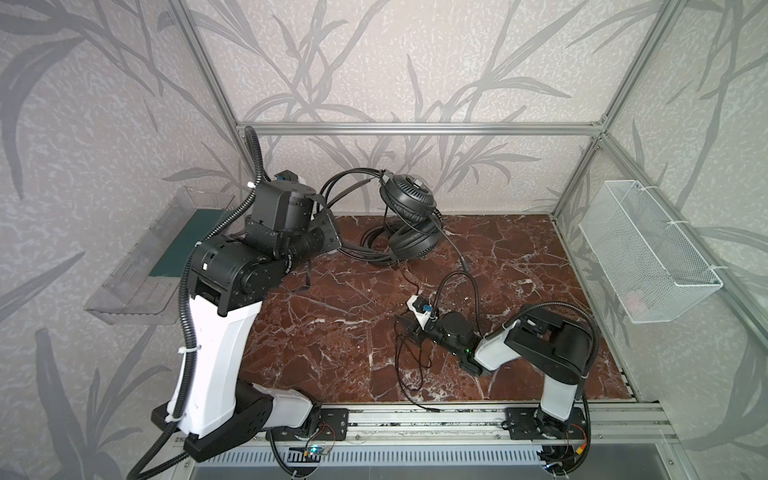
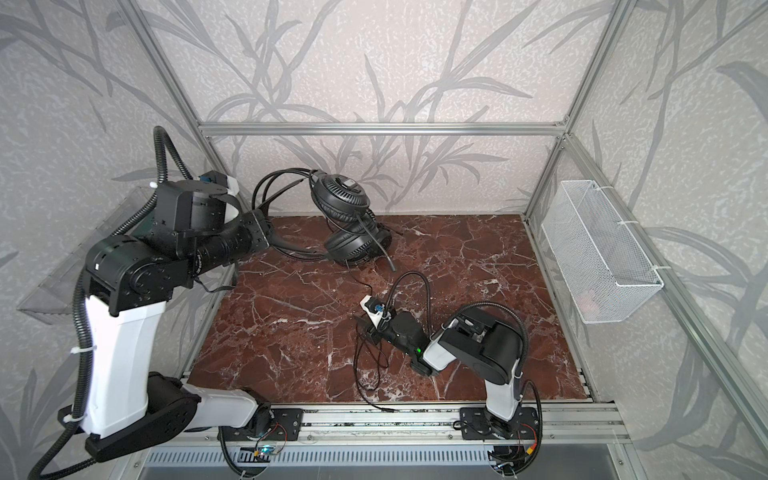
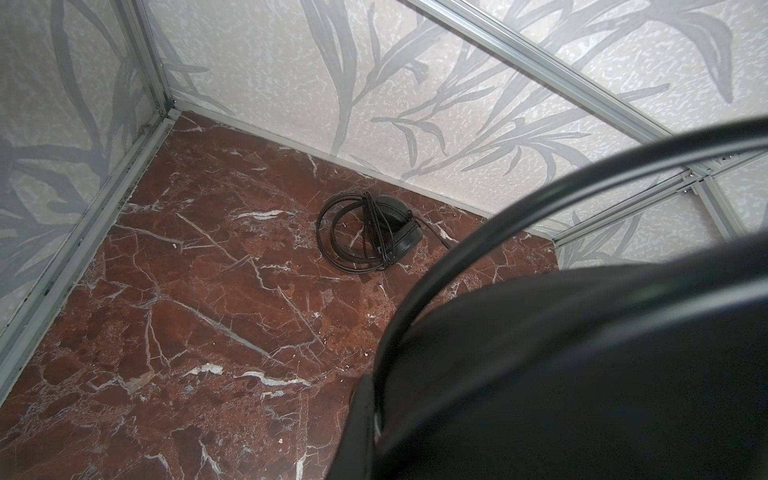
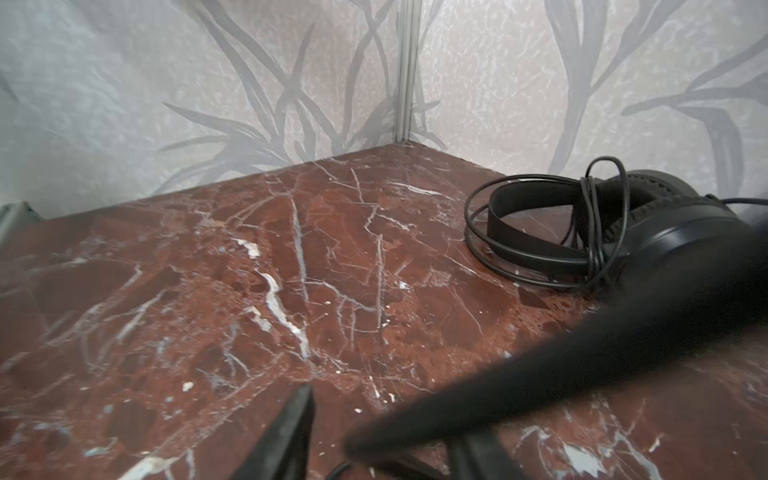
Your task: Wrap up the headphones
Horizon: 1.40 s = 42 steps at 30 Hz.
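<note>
Black, round padded headphones apparently hang above veined red marble.

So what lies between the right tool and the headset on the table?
Bare marble and a thin black cable running between the headset and the right tool; both top views show it.

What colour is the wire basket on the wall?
White; the basket shows best in a top view.

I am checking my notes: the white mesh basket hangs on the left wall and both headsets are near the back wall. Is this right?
Not fully. The basket hangs on the right wall, as both top views show. The headsets are indeed near the back wall.
</note>
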Motion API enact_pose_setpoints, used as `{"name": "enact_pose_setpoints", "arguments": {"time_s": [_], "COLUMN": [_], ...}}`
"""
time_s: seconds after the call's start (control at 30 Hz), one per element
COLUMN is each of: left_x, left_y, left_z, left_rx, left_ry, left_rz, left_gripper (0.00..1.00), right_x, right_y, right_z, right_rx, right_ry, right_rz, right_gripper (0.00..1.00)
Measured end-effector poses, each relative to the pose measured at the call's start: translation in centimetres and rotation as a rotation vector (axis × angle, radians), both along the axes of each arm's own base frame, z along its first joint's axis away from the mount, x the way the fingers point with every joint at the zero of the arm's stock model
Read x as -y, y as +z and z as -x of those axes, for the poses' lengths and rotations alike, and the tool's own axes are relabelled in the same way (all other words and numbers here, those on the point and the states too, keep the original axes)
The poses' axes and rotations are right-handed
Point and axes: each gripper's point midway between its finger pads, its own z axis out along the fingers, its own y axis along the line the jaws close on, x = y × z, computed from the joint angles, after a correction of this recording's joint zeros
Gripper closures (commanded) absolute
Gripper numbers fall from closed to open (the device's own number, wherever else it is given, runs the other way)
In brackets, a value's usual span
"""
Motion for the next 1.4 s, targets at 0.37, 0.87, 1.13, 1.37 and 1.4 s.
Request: {"name": "enact_pose_setpoints", "arguments": {"time_s": [0.37, 0.87, 1.13, 1.37, 1.4], "left_x": [-2.8, -7.9, -8.1, -6.7, -6.4], "left_y": [-0.6, -11.5, -17.4, -23.1, -23.5], "left_z": [-1.8, -8.4, -8.2, -6.0, -5.8], "left_rx": [-0.009, -0.278, -0.388, -0.486, -0.49], "left_ry": [0.136, 0.368, 0.353, 0.283, 0.269], "left_rz": [0.019, 0.006, -0.055, -0.119, -0.132], "left_gripper": [1.0, 1.0, 1.0, 1.0, 1.0], "right_x": [-2.6, -4.8, -1.3, -1.2, -1.4], "right_y": [1.6, 12.6, 21.1, 23.3, 23.5], "right_z": [6.0, 23.6, 22.8, 19.6, 18.9], "right_rx": [0.059, 0.171, 0.341, 0.543, 0.562], "right_ry": [0.096, 0.538, 0.508, 0.403, 0.385], "right_rz": [0.049, 0.164, 0.273, 0.468, 0.489], "right_gripper": [1.0, 1.0, 1.0, 1.0, 1.0]}}
